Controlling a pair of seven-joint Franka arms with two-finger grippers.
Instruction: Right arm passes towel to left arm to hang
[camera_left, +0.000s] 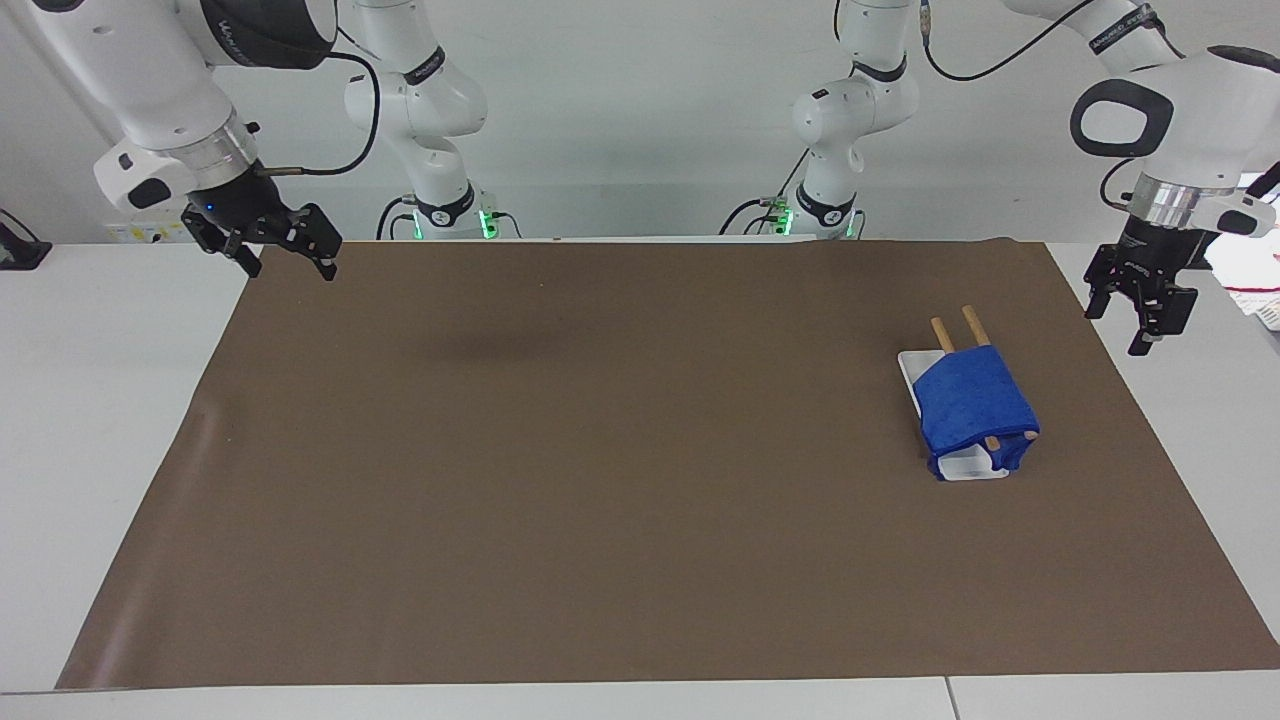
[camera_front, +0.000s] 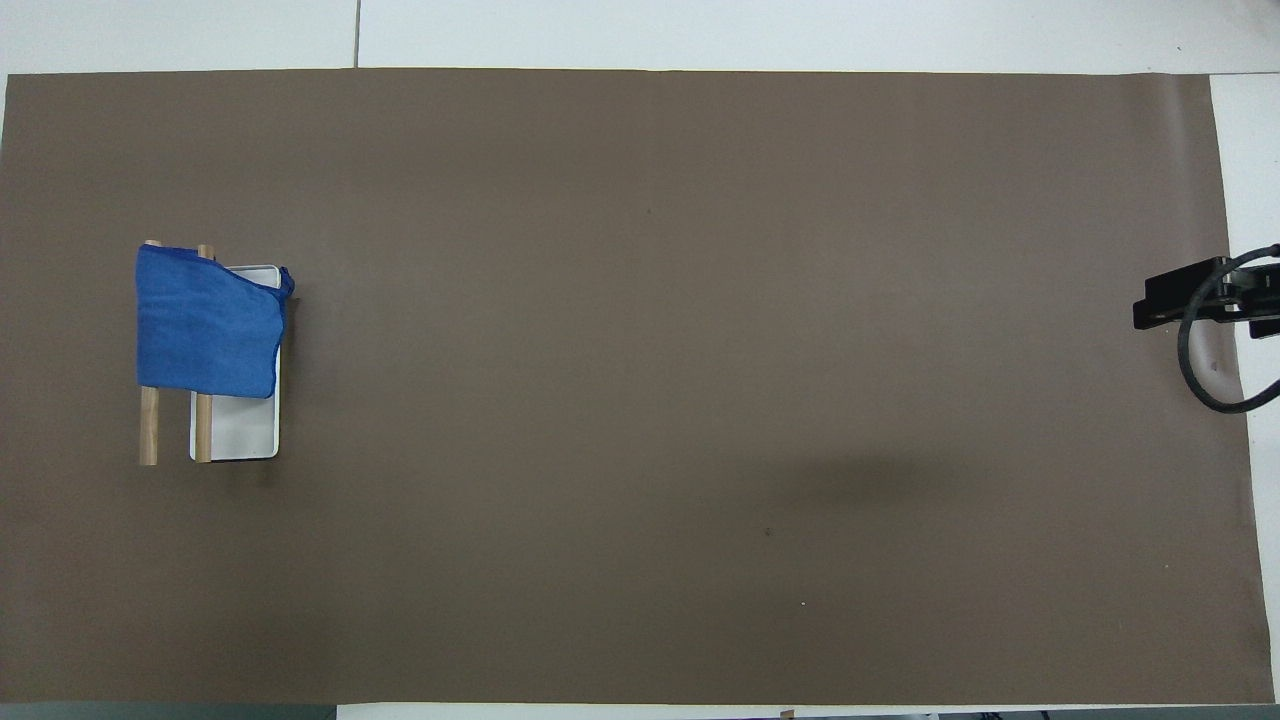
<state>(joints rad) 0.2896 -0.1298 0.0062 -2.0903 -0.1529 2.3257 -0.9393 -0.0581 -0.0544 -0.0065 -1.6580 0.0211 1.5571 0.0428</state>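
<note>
From across the room I see a plain white wall, the two arm bases with green lights at their feet, and a white surface (camera_left: 120, 420) covered almost end to end by a brown mat (camera_left: 620, 480), bare but for one small rack. My left claw (camera_left: 1140, 322) hangs empty with its fingers spread, over the mat's edge at my left arm's end, apart from the blue towel (camera_left: 975, 408). The towel lies draped over the rack's two wooden rails (camera_left: 968, 322), folding down on both sides above the white rack base (camera_left: 975, 468), so I judge the hanging done. My right claw (camera_left: 268, 248) waits open over the mat's corner at the other end. The cloth looks light, soft and fuzzy; it would sag and bunch, so I would pinch a corner or the edge hanging off the rail, not the middle. From overhead, the same brown mat (camera_front: 640, 400) fills nearly the whole view, with white surface (camera_front: 800, 30) showing past its edges. The towel (camera_front: 205, 320) covers the part of both rails (camera_front: 148, 430) farther from me, with the white base (camera_front: 240, 430) showing beside and below it. My right claw (camera_front: 1185, 298) shows only partly at the frame's edge; my left claw is out of this view.
</note>
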